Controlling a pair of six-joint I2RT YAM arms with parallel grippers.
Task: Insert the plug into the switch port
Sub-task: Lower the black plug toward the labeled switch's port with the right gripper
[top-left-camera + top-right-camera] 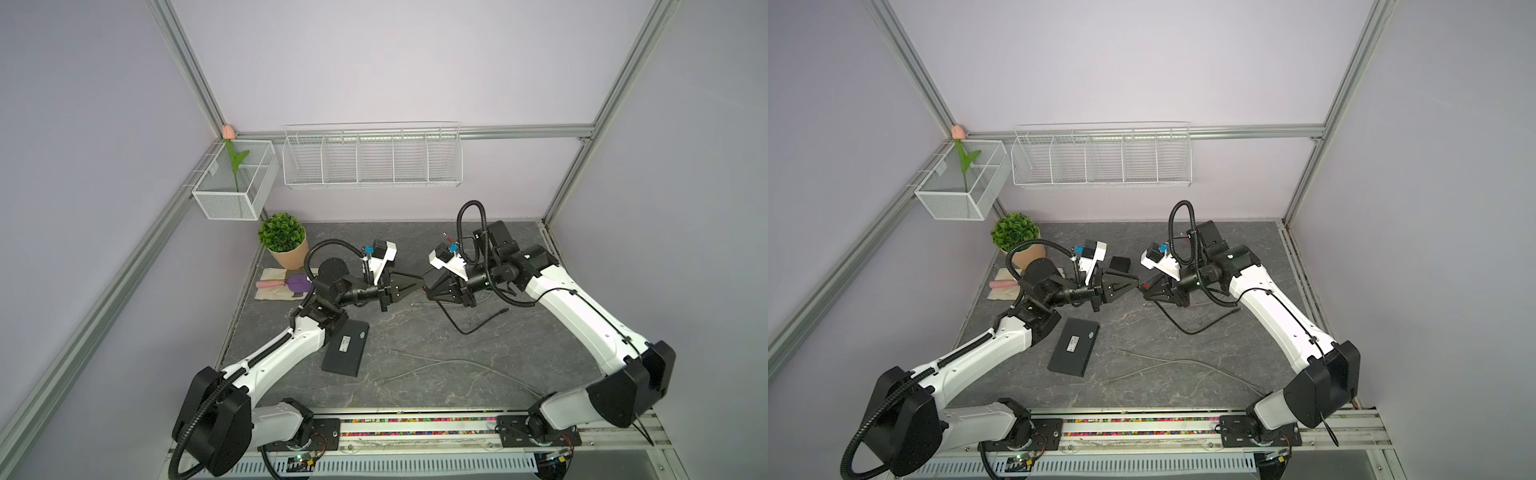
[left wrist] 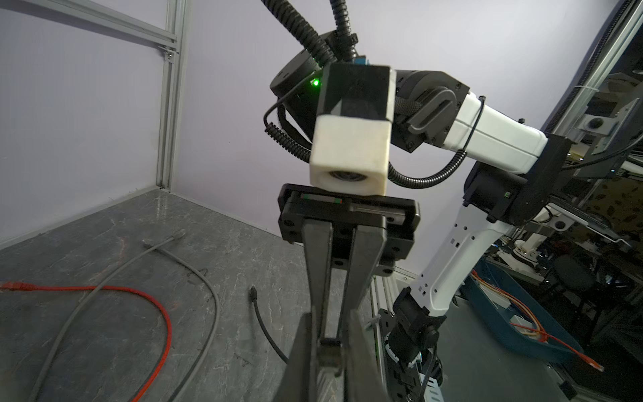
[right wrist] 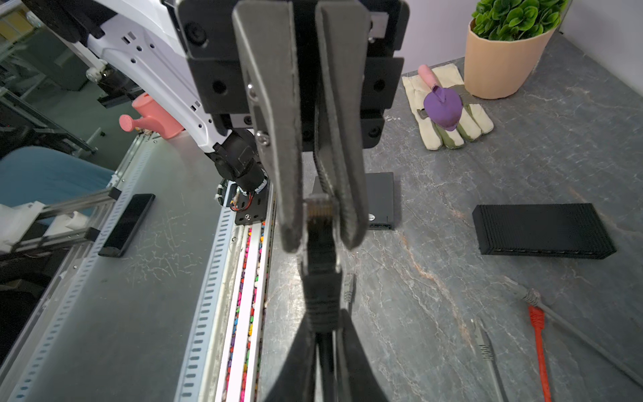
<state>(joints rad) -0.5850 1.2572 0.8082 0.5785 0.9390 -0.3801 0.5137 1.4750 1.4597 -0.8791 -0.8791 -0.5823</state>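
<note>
Both grippers meet tip to tip above the middle of the table. My left gripper is shut on the clear-headed plug of a black cable. My right gripper is shut on that cable just behind the plug's black boot. In both top views the left gripper and the right gripper almost touch. A ribbed black switch with a row of ports along one side lies on the table beyond them. In a top view the switch shows only partly.
A flat black box with a label lies by the left forearm. Grey cables and a red cable lie loose on the table. A potted plant, gloves and a purple trowel sit at the back left.
</note>
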